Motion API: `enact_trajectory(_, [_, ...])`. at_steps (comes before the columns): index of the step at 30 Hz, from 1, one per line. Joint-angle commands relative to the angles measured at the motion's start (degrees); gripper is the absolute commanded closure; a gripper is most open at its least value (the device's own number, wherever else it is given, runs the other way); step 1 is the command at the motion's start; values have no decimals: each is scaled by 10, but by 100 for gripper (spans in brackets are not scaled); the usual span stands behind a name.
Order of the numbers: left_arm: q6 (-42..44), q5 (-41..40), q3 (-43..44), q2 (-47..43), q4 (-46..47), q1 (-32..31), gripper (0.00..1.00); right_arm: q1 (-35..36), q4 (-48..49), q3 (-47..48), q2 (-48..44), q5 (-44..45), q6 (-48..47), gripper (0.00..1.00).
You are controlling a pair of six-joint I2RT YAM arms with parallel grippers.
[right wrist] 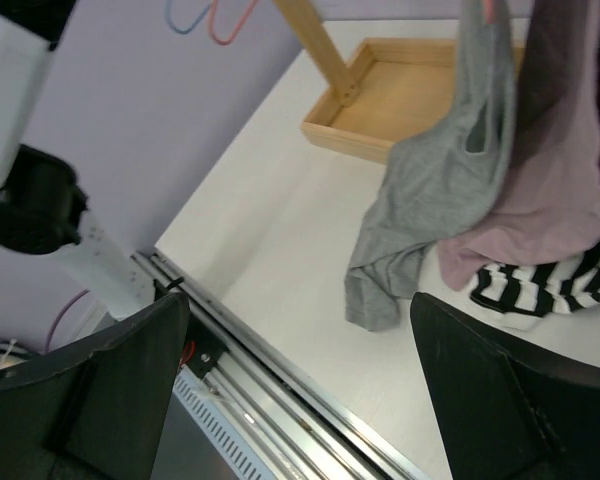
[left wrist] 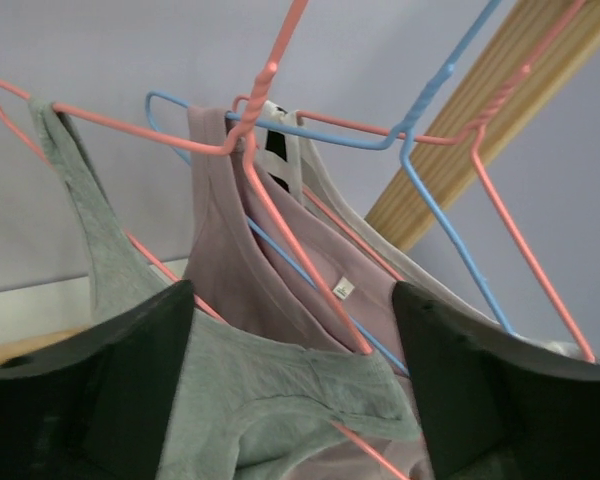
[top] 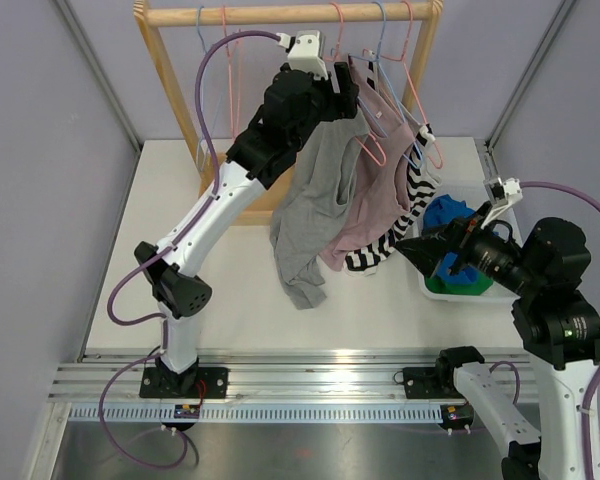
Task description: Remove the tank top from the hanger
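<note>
Grey tank top (top: 315, 210): hung from the wooden rack (top: 290, 12), leftmost of the clothes there; its lower end reached down to the table (top: 240, 300).
Strap: one grey strap was looped over the arm of a pink hanger (left wrist: 270, 70); the other strap could not be made out in any view.
Neighbours: a mauve top (top: 370, 200) and a striped top (top: 415, 180) hung just beside it, on hangers crowded against the pink one.
Left gripper (left wrist: 292, 300): raised at the hanger necks, jaws wide apart. The grey neckline lay between the fingers (left wrist: 130, 370), with no pinch on the cloth showing.
Right gripper (right wrist: 300, 310): raised on the right near the bin (top: 460, 297), jaws fully apart, holding nothing, well apart from the garments.
Done: the approach, by the look of it, with the left arm placed at the garment.
Left: nearly everything, judging by the scene. That meant taking hold of the cloth, slipping the straps off the hanger arms, and drawing the top clear.
Progress: early.
</note>
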Motion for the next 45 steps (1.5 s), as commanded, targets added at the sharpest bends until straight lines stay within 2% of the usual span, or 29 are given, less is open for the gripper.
enact_trajectory(1, [43, -63, 63, 30, 21, -1, 26, 1, 55, -16, -17, -113, 32, 1])
enact_trajectory(4, [60, -75, 94, 60, 9, -1, 35, 1, 58, -14, -27, -129, 40, 0])
enact_trajectory(5, [65, -80, 98, 65, 7, -1, 42, 1, 55, -13, -28, -130, 42, 1])
enact_trajectory(6, [68, -80, 101, 68, 7, -1, 52, 1, 53, -10, -31, -131, 42, 1])
enact_trajectory(7, [71, -80, 102, 70, 8, -1, 55, 1, 50, -9, -33, -130, 42, 0])
enact_trajectory(10, [80, -77, 103, 69, 12, 0, 73, 1, 41, -10, -34, -124, 35, 0])
enact_trajectory(12, [83, -80, 104, 67, 12, 0, 74, 1, 36, -12, -34, -121, 31, 0])
enact_trajectory(20, [116, -112, 102, 45, -11, 2, 99, 1, 31, -17, -35, -113, 27, 1])
enact_trajectory(24, [126, -123, 95, 19, -18, 3, 100, 1, 31, -17, -35, -110, 26, 1])
enact_trajectory(37, [108, -79, 38, -90, -38, 3, 100, 1, 45, -13, -17, -95, 25, 2])
enact_trajectory(45, [66, -34, -126, -219, -1, 2, 100, 1, 65, -11, 21, -96, 26, 3])
